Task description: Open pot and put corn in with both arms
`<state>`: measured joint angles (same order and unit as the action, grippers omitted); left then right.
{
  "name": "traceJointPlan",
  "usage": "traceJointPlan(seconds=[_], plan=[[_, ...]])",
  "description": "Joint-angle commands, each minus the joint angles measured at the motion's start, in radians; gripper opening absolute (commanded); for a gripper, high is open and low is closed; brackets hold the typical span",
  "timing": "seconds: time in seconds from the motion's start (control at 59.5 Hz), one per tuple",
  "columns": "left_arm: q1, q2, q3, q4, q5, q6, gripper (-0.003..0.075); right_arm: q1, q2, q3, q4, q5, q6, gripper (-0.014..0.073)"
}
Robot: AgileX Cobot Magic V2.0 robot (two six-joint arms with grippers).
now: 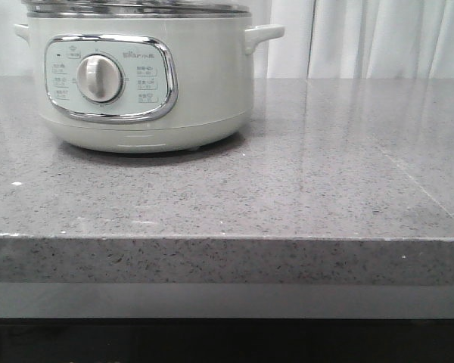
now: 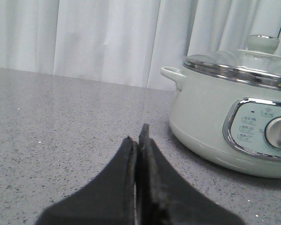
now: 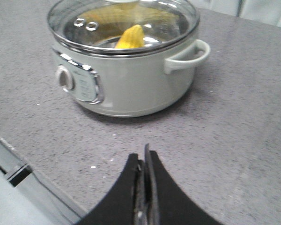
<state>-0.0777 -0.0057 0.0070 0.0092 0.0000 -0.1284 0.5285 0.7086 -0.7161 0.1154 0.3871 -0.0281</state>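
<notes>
The pale cream-green pot [image 1: 144, 83] stands on the grey stone counter at the back left, its chrome-framed panel and dial facing me. It also shows in the left wrist view [image 2: 234, 117] and the right wrist view [image 3: 126, 70]. Its steel-rimmed glass lid [image 3: 124, 23] sits on it. The yellow corn [image 3: 129, 37] shows through the lid, inside the pot. My left gripper [image 2: 138, 136] is shut and empty, low over the counter, apart from the pot. My right gripper [image 3: 143, 157] is shut and empty, above the counter to the right of the pot. Neither gripper shows in the front view.
The grey speckled counter [image 1: 325, 189] runs to a front edge [image 1: 227, 238] near me. White curtains [image 1: 378, 38] hang behind it. The pot's side handles [image 3: 189, 56] stick out on both sides.
</notes>
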Motion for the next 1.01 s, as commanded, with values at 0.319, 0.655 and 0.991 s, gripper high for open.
traceJointPlan(seconds=[0.319, 0.655, 0.991], plan=[[-0.005, -0.015, 0.013, -0.002, -0.087, -0.003, -0.0020, -0.356, -0.431, 0.341, -0.025, -0.255, -0.007, -0.0119], [-0.005, -0.015, 0.013, -0.002, -0.087, -0.003, -0.0020, -0.407, -0.689, 0.625, -0.022, -0.281, -0.007, -0.0119], [-0.005, -0.015, 0.013, -0.002, -0.087, -0.003, -0.0020, -0.414, -0.740, 0.733, -0.022, -0.318, -0.007, -0.0119]])
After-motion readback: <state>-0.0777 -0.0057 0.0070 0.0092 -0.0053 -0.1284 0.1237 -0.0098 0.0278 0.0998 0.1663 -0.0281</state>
